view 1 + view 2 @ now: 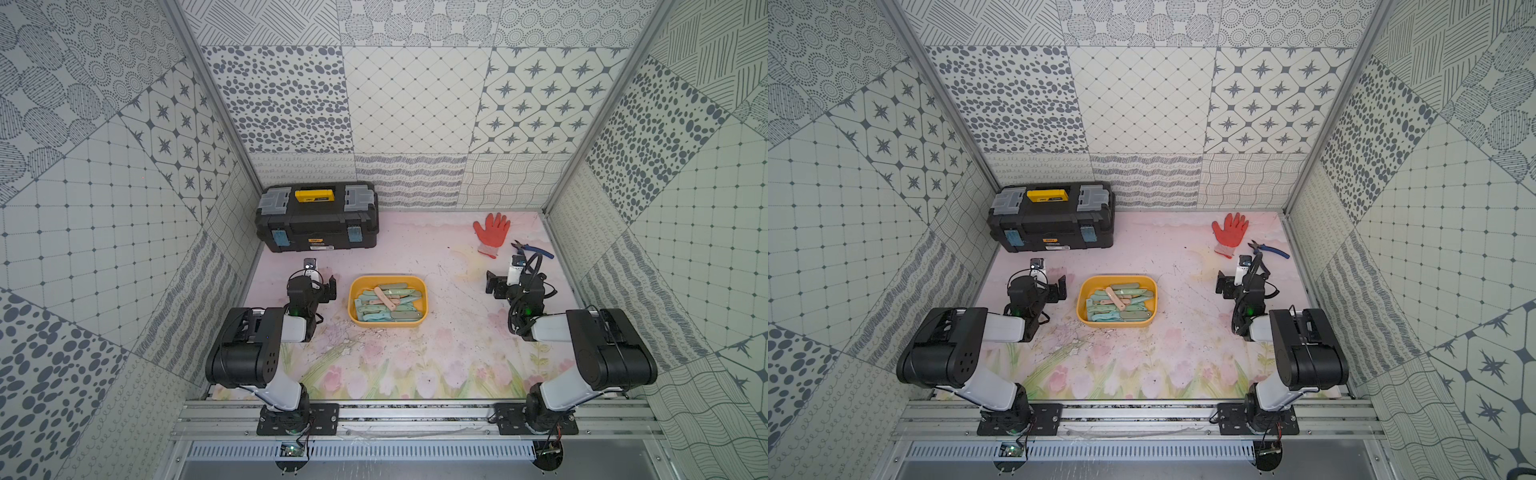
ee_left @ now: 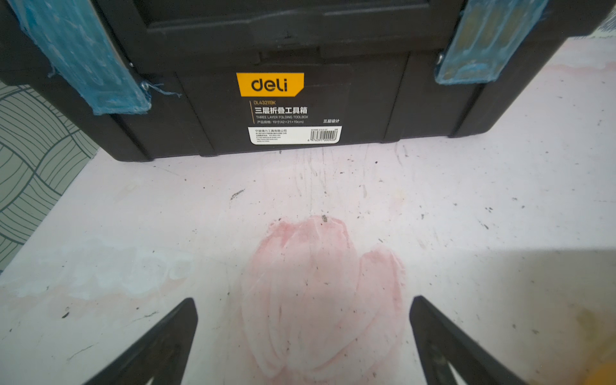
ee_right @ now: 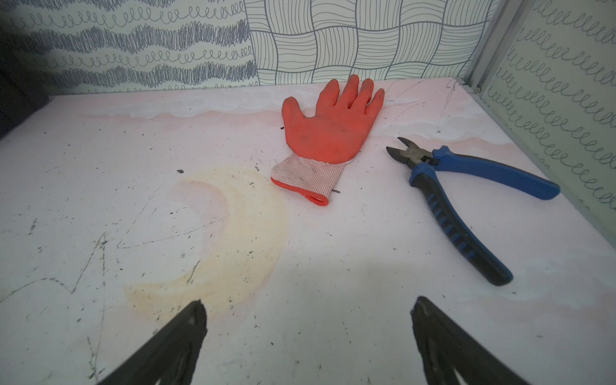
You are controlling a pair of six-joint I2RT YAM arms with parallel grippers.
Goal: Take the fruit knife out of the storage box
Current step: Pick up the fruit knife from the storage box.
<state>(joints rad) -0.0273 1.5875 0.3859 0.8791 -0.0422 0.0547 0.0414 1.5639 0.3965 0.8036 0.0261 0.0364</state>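
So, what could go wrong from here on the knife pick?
1. The fruit knives lie heaped and overlapping in the yellow storage box; a pinch may catch two or drag neighbours out.
2. The box looks unanchored; a nudge might slide it.
3. Both open grippers face away: left gripper toward the black toolbox, right gripper toward the orange glove.

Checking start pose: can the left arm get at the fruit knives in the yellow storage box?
Probably yes: the storage box is lidless, the fruit knives lie exposed, and nothing stands between it and the open left claw beside it.
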